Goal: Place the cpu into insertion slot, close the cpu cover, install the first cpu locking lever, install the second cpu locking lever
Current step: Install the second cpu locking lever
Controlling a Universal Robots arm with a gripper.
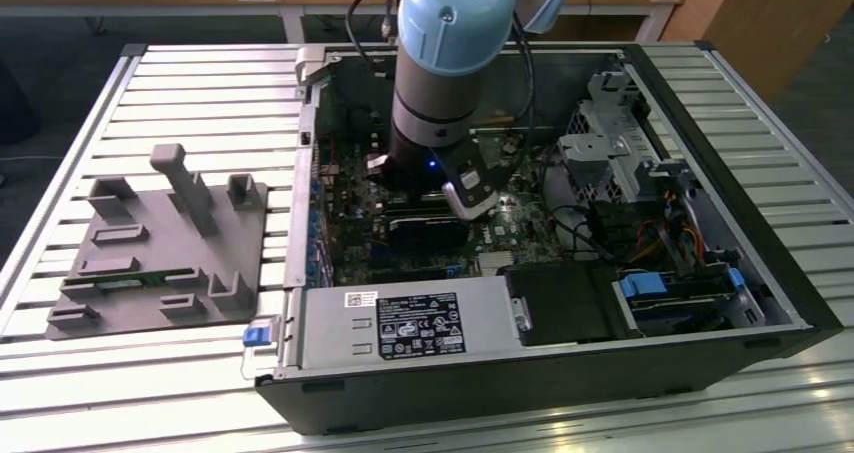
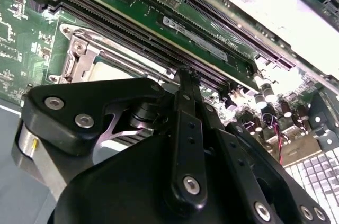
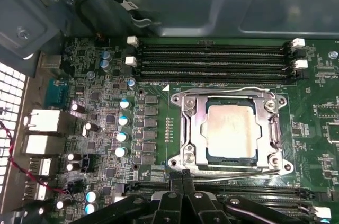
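The cpu [image 3: 229, 131], a dull silver square, lies in the insertion slot [image 3: 282, 167] on the green motherboard. The cpu cover [image 3: 194, 128] is down around it, so the chip shows through its window. One thin locking lever [image 3: 238, 173] runs along the socket's near edge; another [image 3: 228, 90] lies along the edge by the memory slots. My gripper [image 3: 183, 174] is shut, its black fingertips pressed together at the end of the near lever, beside the socket's corner. In the second wrist view the gripper [image 2: 185, 75] stands next to the cover [image 2: 79, 57]. In the exterior view the gripper [image 1: 467, 201] is deep inside the case.
Long black memory slots [image 3: 212, 60] run beside the socket. Capacitors [image 3: 123, 121] and rear ports [image 3: 42, 121] stand close by. The open computer case [image 1: 767, 283] walls in the arm; a power supply [image 1: 400, 325] sits at its front. A grey fixture [image 1: 160, 243] lies on the slatted table.
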